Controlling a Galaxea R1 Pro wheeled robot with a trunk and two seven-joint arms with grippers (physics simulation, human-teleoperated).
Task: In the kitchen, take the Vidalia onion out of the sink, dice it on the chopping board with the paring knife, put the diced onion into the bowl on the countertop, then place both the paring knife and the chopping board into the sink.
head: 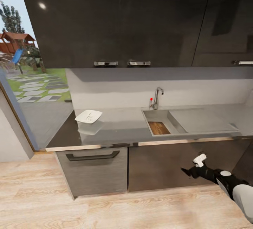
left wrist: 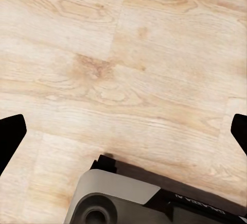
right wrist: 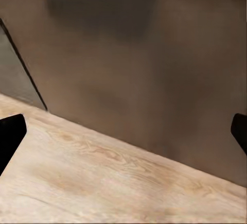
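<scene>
Dark glossy wall cabinets [head: 116, 18] hang over the long countertop [head: 119, 125], with a pale backsplash between them and a window onto a garden at the far left. Set into the slab is the sink [head: 160, 115], its chrome tap [head: 157, 97] with the red-knobbed lever standing at the back rim and the flat drainboard [head: 202, 120] stretching to the right. Inside the basin lies the chopping board [head: 158, 128], brown and wood-grained, flat on the bottom against the near wall. The bowl [head: 88, 117] sits well apart from it on the countertop, to the left of the sink near the slab's left end, with bare counter around it. Below the counter edge, a drawer front with a dark handle [head: 93, 156] and a plain cabinet door [head: 165, 165] face the robot across open wooden floor [head: 105, 211].

The right gripper [head: 189, 171] is held low in front of that cabinet door, under the sink, touching nothing; in the right wrist view its fingertips [right wrist: 11, 134] stand wide apart with only door and floor between them. In the left wrist view, the left gripper [left wrist: 123, 134] points down at bare floor, fingers [left wrist: 10, 134] likewise spread and holding nothing.
</scene>
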